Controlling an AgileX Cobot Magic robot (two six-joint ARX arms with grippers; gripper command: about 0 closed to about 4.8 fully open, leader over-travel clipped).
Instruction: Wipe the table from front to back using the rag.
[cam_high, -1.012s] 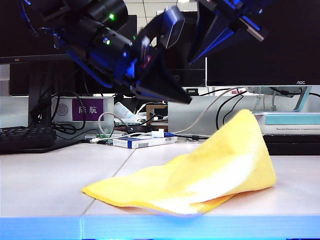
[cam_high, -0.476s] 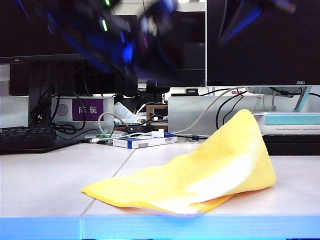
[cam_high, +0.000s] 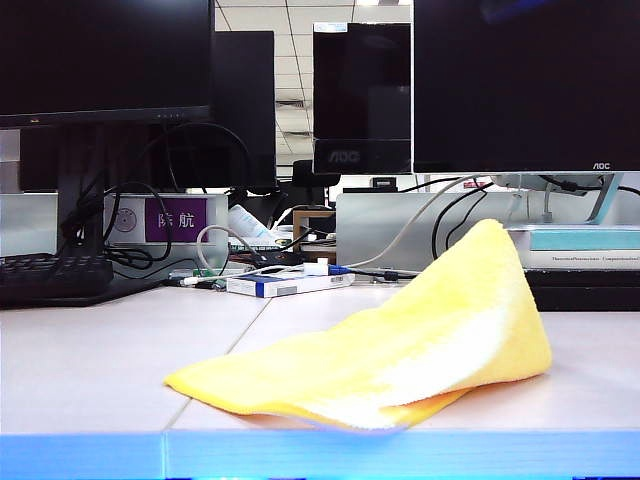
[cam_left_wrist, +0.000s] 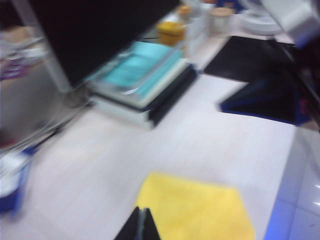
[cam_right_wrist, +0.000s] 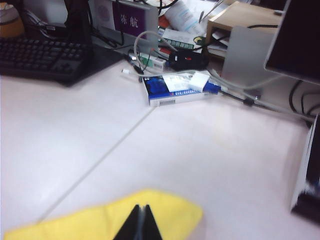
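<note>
The yellow rag (cam_high: 400, 355) lies rumpled on the pale table (cam_high: 90, 370) near its blue-lit front edge, one corner propped up at the right. Neither arm shows in the exterior view. In the left wrist view my left gripper (cam_left_wrist: 142, 210) is shut with nothing in it, well above the table, with the rag (cam_left_wrist: 195, 207) below it. In the right wrist view my right gripper (cam_right_wrist: 141, 206) is shut and empty too, high over the rag (cam_right_wrist: 115, 217), with the table's seam (cam_right_wrist: 100, 160) running away from it.
Stacked books (cam_left_wrist: 145, 82) with a teal cover sit under a monitor (cam_high: 525, 80) at the back right. A black keyboard (cam_right_wrist: 45, 57), a blue-and-white box (cam_right_wrist: 175, 87), cables and a purple sign (cam_high: 178, 218) line the back of the table.
Both arms, which hung over the rag in the exterior view, have lifted up and out of that view. The rag has not moved.
</note>
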